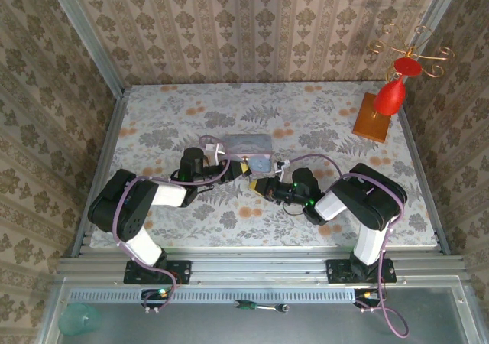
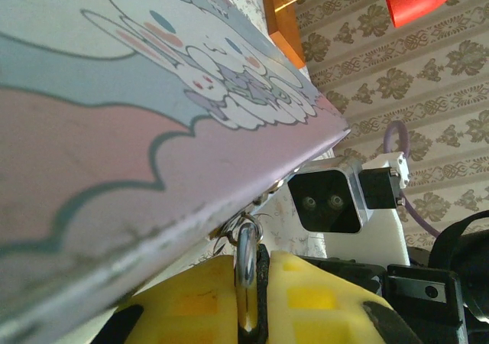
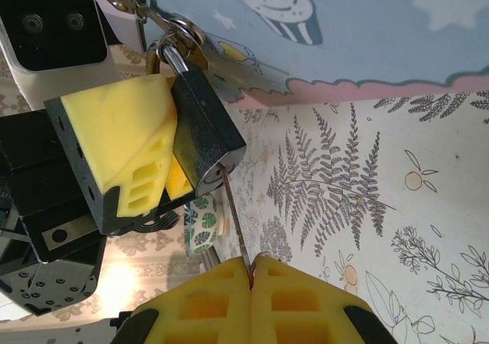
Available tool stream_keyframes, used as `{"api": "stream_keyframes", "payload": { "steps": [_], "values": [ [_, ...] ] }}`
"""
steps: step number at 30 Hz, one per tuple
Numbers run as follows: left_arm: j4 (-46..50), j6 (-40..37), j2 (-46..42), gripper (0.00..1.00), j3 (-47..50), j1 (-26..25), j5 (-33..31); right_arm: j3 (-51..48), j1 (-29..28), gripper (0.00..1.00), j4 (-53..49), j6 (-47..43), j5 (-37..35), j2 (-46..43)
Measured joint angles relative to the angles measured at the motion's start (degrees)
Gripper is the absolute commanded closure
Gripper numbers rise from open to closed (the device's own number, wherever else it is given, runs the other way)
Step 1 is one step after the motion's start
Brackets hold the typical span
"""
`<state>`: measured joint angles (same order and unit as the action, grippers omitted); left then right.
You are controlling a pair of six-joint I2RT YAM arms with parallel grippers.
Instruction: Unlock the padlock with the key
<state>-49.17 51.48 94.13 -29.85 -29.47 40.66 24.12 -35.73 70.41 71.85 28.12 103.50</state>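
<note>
Top external: pastel tin box [image 1: 248,145] at centre of tabletop [image 1: 328,115]; left claw [image 1: 243,165] and right claw [image 1: 260,184] tip to tip at its near side.
Left wrist: left claw's yellow pads [image 2: 321,298] clamped on padlock [image 2: 245,271], hung at box's edge.
Right wrist: right claw pinched shut on thin key [image 3: 234,222], tip in dark padlock's keyhole.
</note>
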Motion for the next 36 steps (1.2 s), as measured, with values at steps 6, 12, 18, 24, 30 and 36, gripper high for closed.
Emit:
{"api": "stream_keyframes", "payload": {
  "steps": [6, 12, 18, 24, 30, 36],
  "values": [
    [-0.3, 0.0, 0.0, 1.00, 0.0, 0.0, 0.0, 0.0, 1.0, 1.00, 0.1, 0.2, 1.3, 0.0],
    [-0.6, 0.2, 0.0, 1.00, 0.0, 0.0, 0.0, 0.0, 1.9, 1.00, 0.2, 0.4, 2.5, 0.0],
    [-1.0, 0.6, 0.0, 1.00, 0.0, 0.0, -0.1, 0.0, 2.3, 1.00, 0.3, 0.6, 2.8, 0.0],
    [-1.9, 1.3, 0.1, 1.00, 0.0, 0.0, -0.2, 0.0, 2.4, 1.00, 1.1, 0.9, 2.8, 0.0],
    [-3.3, 1.5, 0.4, 1.00, 0.0, 0.0, -0.5, 0.0, 3.5, 1.00, 1.6, 1.7, 2.8, 0.0],
    [-3.6, 1.5, 0.6, 1.00, 0.0, -0.1, -0.6, 0.0, 3.4, 1.00, 1.7, 2.0, 2.8, 0.0]
  ]
}}
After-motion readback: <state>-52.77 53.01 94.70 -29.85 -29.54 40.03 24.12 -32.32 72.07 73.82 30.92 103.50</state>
